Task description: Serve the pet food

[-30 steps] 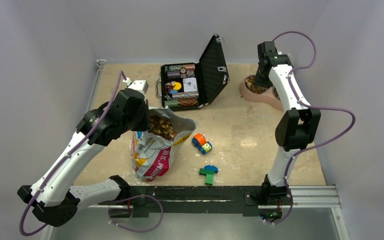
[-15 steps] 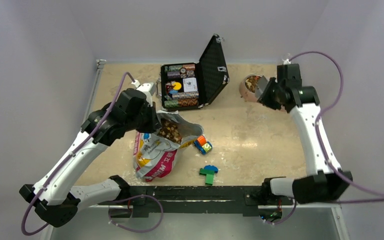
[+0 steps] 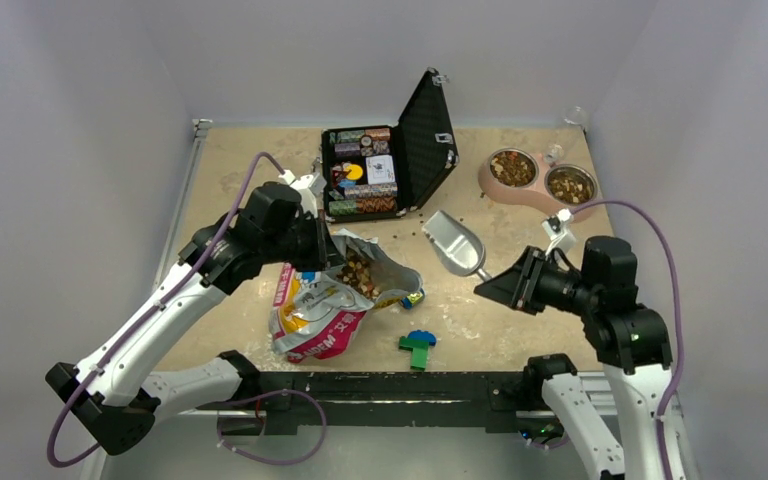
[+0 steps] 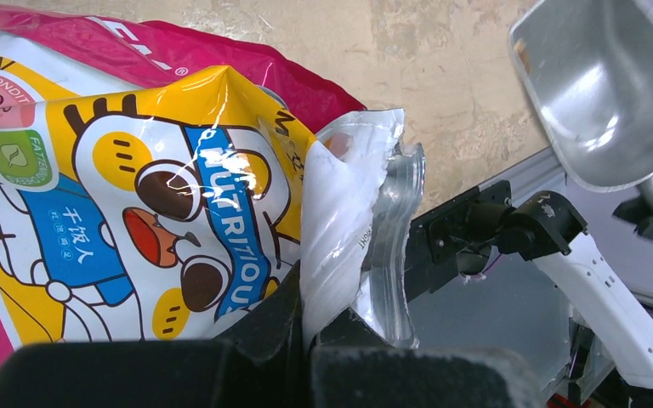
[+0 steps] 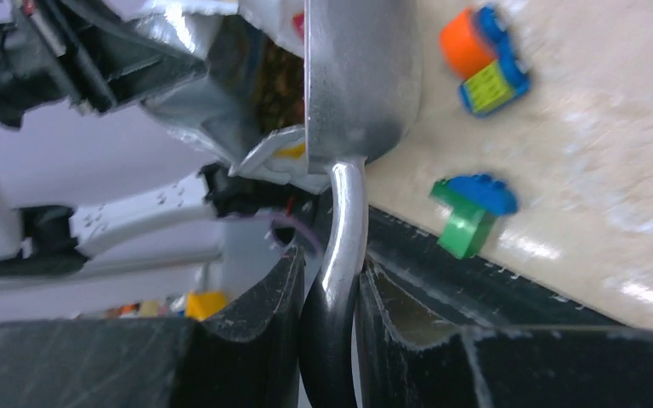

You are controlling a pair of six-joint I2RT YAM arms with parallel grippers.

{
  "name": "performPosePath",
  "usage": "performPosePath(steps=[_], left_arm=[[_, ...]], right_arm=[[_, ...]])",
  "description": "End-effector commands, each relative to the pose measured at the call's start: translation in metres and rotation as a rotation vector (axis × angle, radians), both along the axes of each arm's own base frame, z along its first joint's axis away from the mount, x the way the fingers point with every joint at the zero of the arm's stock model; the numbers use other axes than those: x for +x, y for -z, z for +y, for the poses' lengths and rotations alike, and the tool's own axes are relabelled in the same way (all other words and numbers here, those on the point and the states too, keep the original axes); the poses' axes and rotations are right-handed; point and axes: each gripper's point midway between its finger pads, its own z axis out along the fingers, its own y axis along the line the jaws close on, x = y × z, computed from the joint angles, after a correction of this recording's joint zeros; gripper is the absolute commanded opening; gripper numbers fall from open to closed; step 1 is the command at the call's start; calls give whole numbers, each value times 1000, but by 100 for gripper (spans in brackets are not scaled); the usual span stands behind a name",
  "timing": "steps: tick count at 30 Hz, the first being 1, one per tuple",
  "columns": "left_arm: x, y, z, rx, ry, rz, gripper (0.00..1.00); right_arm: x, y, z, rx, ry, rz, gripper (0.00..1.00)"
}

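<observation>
Pinching the bag [image 3: 315, 320] rim in my left gripper [image 4: 310, 319], I clamp the scoop [image 3: 452, 243] handle in my right gripper [image 5: 332, 285]. Pet food [image 3: 358, 272] lies loose in the bag mouth just beside the left gripper; likely light, spill-prone, best scooped mid-heap.

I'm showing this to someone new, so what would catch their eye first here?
Probably the bright yellow and pink bag slumped open left of centre, kibble showing in its mouth, with the left pincer shut on its rim. Next, the metal scoop held by the right pincer mid-table, aimed toward the bag. Then the open black case at the far edge and the pink double bowl, already holding kibble, far right.
</observation>
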Motion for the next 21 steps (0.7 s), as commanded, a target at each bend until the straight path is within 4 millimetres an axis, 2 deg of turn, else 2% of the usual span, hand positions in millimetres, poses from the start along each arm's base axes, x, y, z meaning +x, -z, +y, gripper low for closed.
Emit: performPosePath(steps=[1,5,9,12,17,21], left_arm=[[0,-35,-18,-110,39,-43,0],[-1,-34,-25,-125,55,-15,0],[-6,-33,-25,-127,75,-12,0],[-9,-34,-23,-122,86,-20,0],[-16,-43,-29,-148,142,-41,0],[-30,-46,-42,-167,221,-21,0]], right_arm=[[-35,-16,30,226,-201,48,0],[-59,-4,31,183,-313,130,0],[-71,-18,38,193,-415,132,0],[-73,-14,45,152,-465,182,0],[-64,-4,69,112,-495,246,0],[-39,1,94,2,-454,309,0]])
